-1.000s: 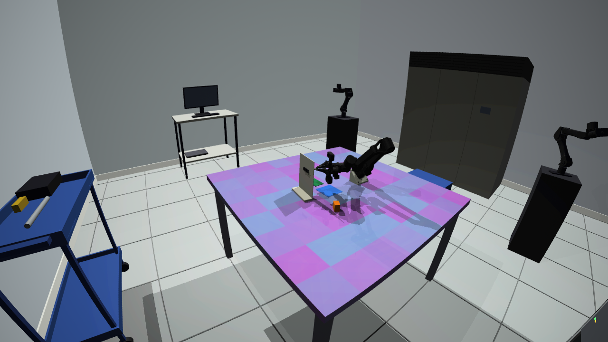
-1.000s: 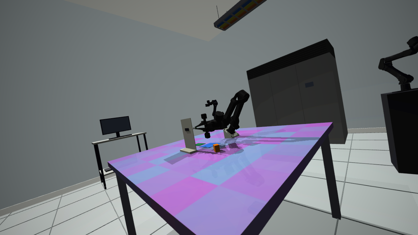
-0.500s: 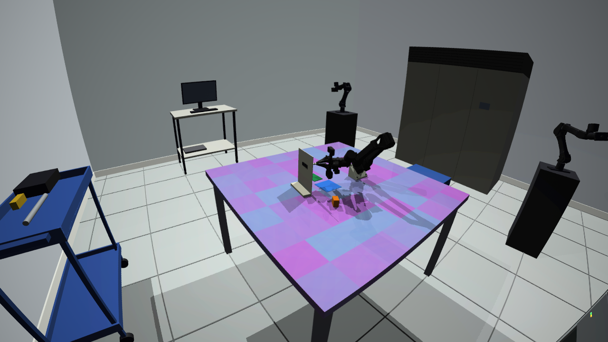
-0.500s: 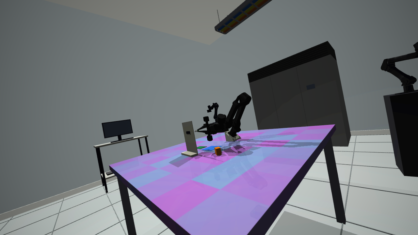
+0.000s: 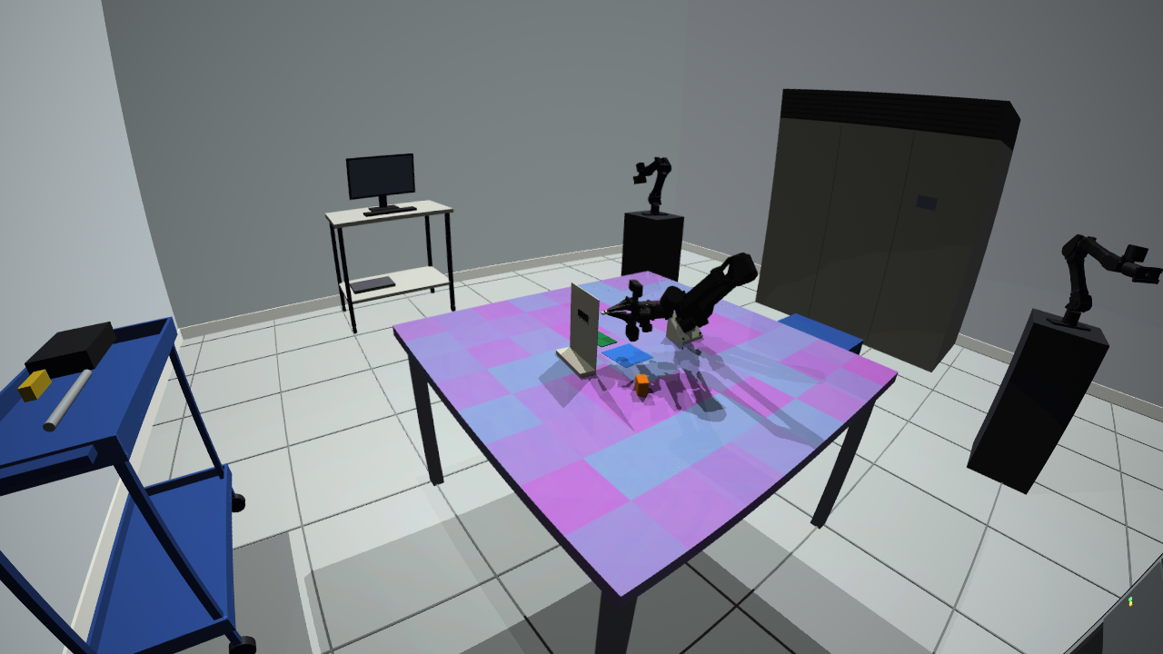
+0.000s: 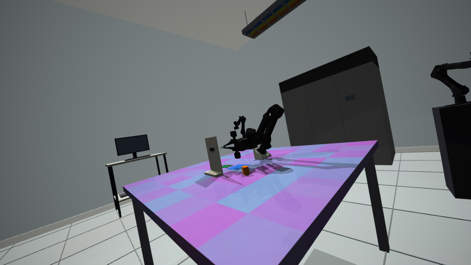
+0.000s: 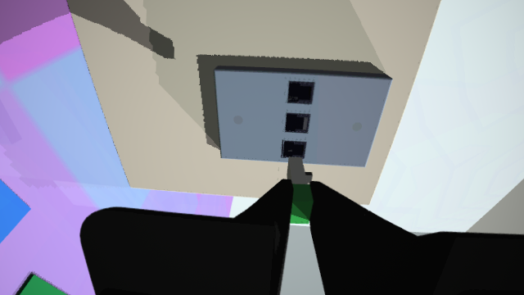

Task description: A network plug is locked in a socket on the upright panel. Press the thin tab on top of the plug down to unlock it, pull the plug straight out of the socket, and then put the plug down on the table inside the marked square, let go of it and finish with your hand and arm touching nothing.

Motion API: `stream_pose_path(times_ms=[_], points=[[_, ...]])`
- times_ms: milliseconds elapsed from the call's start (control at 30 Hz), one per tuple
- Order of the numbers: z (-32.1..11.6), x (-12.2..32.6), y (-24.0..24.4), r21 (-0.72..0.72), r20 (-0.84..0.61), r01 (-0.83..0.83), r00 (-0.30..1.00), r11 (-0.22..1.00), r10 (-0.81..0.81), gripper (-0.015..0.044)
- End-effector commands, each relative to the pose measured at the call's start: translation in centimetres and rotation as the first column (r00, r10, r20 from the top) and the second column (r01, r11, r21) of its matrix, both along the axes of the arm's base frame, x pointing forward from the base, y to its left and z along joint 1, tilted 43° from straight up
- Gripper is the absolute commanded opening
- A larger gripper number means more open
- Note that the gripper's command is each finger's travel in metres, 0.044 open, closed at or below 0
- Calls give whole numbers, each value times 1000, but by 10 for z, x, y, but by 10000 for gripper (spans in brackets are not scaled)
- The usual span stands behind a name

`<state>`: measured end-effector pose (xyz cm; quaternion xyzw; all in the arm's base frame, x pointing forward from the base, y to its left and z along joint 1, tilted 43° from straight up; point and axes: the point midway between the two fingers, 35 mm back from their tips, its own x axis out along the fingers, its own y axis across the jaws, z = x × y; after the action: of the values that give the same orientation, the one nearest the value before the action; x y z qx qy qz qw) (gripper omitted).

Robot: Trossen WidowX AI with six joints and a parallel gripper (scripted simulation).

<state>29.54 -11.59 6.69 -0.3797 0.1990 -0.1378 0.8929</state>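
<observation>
Plug (image 7: 300,201) pinched in claw (image 5: 604,312) (image 6: 222,147) (image 7: 299,189), green body visible only in wrist view; panel (image 5: 582,337) (image 6: 213,158) (image 7: 172,164) upright in others

Taking the tall dark grey 3-panel cabinet (image 5: 878,235) (image 6: 336,115) as our landmark, we see plain grey walls (image 5: 406,81) (image 6: 98,82) behind it and a glossy white square-tiled floor (image 5: 349,390) (image 6: 418,184) in front. Well apart from it, we find 1 black flat monitor (image 5: 380,175) (image 6: 131,145) on a pale 2-level stand (image 5: 341,217) (image 6: 110,164). We spot 1 long rectangular ceiling light (image 6: 273,16) above and beside the cabinet in the exterior view.
</observation>
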Motion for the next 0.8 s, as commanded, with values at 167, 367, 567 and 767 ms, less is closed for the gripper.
stream_pose_path(times_ms=[167, 367, 567, 767], points=[[4, -2, -4, 0, -1, 0, 1000, 1000, 0, 0], [11, -4, -10, -1, -2, -1, 1000, 1000, 1, 0], [18, -8, -16, -2, -3, -2, 1000, 1000, 2, 0], [25, -12, -22, -3, -4, -2, 1000, 1000, 2, 0]])
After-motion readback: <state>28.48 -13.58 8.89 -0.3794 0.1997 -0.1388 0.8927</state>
